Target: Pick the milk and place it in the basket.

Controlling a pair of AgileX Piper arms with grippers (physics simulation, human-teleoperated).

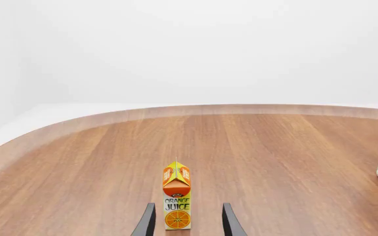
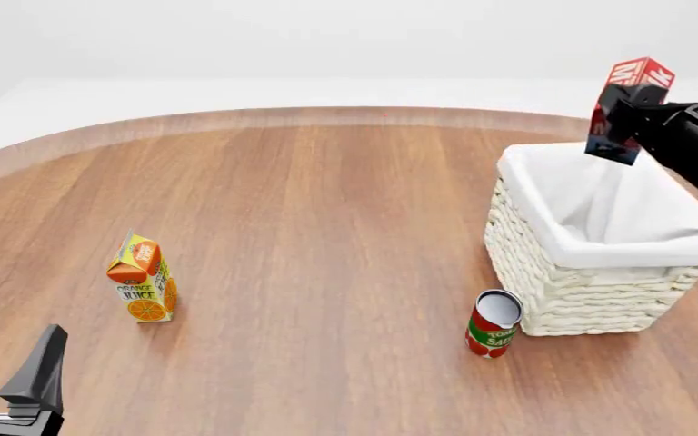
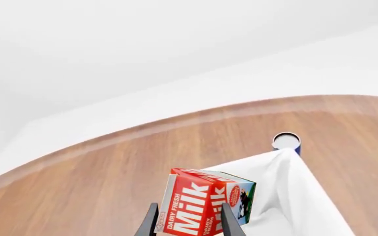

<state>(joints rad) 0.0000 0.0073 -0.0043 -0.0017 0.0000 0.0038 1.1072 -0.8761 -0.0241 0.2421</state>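
The milk [image 2: 638,74], a red gable-top carton with white lettering, hangs tilted in the air above the far right part of the basket [image 2: 592,291]. My right gripper [image 2: 616,127] is shut on it, reaching in from the right. In the right wrist view the milk [image 3: 199,206] sits between the dark fingers [image 3: 151,221], with the basket's white cloth lining [image 3: 291,196] just beyond it. The basket is cream-white, woven and rectangular. My left gripper [image 2: 4,377] stands open low at the near left, holding nothing.
An orange-yellow juice carton [image 2: 143,280] stands upright ahead of the left gripper, apart from it, and shows between that gripper's fingers as the juice carton [image 1: 176,199] in the left wrist view. A red can [image 2: 493,322] stands at the basket's near left corner. The round wooden table [image 2: 324,200] carries everything.
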